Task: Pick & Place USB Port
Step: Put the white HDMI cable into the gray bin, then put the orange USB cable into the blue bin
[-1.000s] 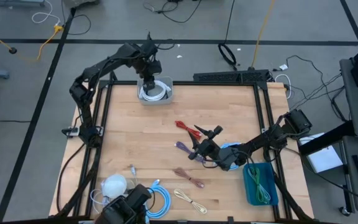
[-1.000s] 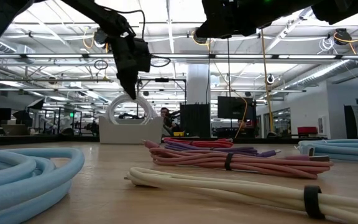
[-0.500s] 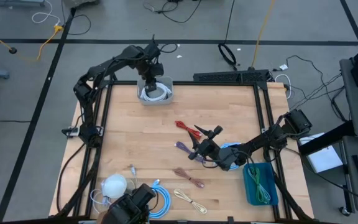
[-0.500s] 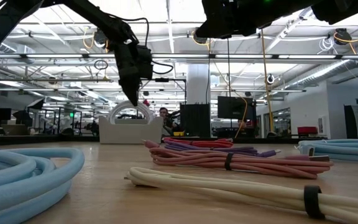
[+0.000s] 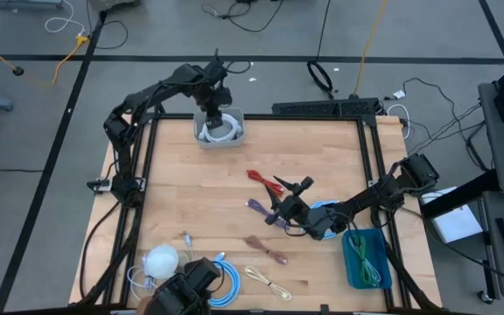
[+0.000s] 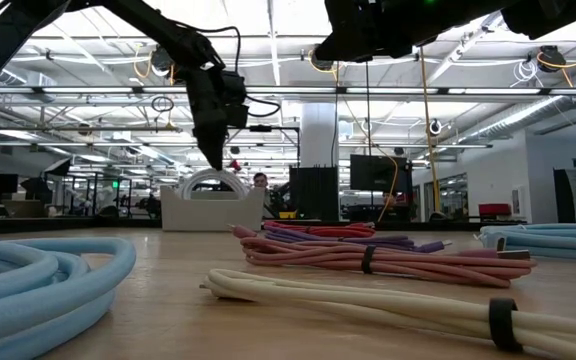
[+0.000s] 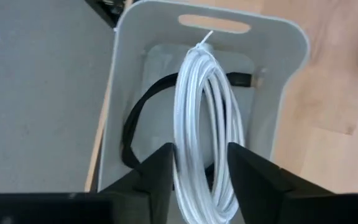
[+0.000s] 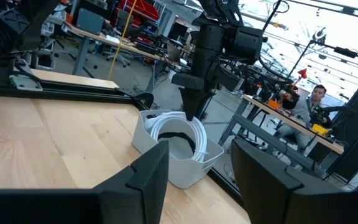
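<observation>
My left gripper (image 5: 216, 115) hangs over the white bin (image 5: 236, 140) at the table's far edge and is opening around a coiled white cable (image 7: 201, 106). The coil's arch (image 6: 214, 178) rises above the bin's rim (image 6: 183, 192). A black cable (image 7: 132, 124) lies on the bin's floor. My right gripper (image 5: 276, 213) hovers open over the table's middle, above a purple cable (image 5: 256, 206), and looks toward the bin (image 8: 145, 140). My left gripper has the white coil loosely between its two fingers (image 7: 160, 177) at the coil's near arc (image 7: 197, 177), several strands together. The fingers come from above, pointing down. The coil stands on edge, its lower part inside the bin and its top above the rim.
Bundled cables lie on the table: red (image 5: 262, 179), pink (image 5: 266, 249), cream (image 5: 268, 283), blue (image 5: 227, 282) and light blue (image 5: 325, 208). A white round object (image 5: 160, 260) sits near the near left corner. A teal bin (image 5: 362, 259) holds a green cable. A person (image 8: 316, 99) sits beyond the table.
My left gripper has moved down and slightly toward the table's right over the white bin, carrying the white coil. The coil has sunk into the bin, so less of its arch stands above the rim than a second ago.
</observation>
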